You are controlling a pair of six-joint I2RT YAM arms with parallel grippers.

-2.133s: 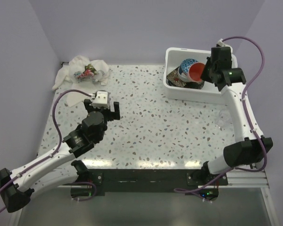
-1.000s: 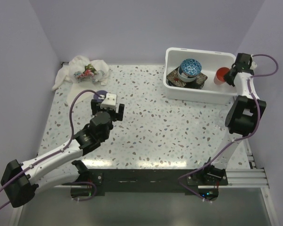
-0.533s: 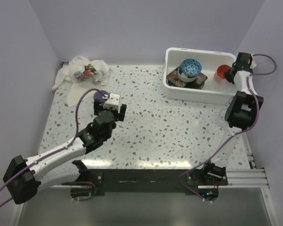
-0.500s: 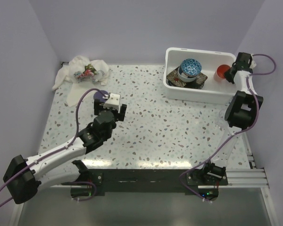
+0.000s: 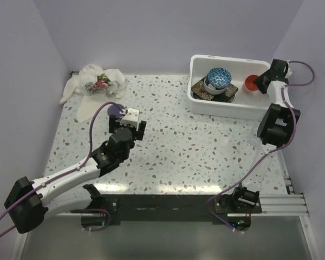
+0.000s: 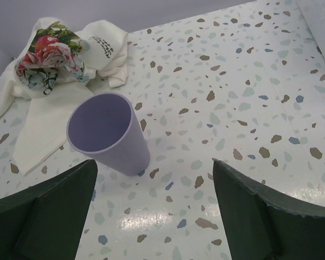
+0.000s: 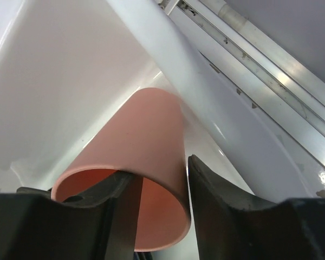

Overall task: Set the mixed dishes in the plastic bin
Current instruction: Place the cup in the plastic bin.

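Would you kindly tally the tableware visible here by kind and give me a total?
Cups: 2, the purple cup on the table and the orange cup in the plastic bin
Round dishes: 2, the blue-patterned dish and the white bowl under it
Square plates: 1, the dark square plate
Total: at least 5

bright, soft, even light from above, with faint shadows. white glare sits on the speckled table [image 6: 151,219] in the left wrist view. up close in the right wrist view the orange cup [image 7: 146,146] looks soft and the plastic bin [image 7: 54,81] wall nearly washes out.
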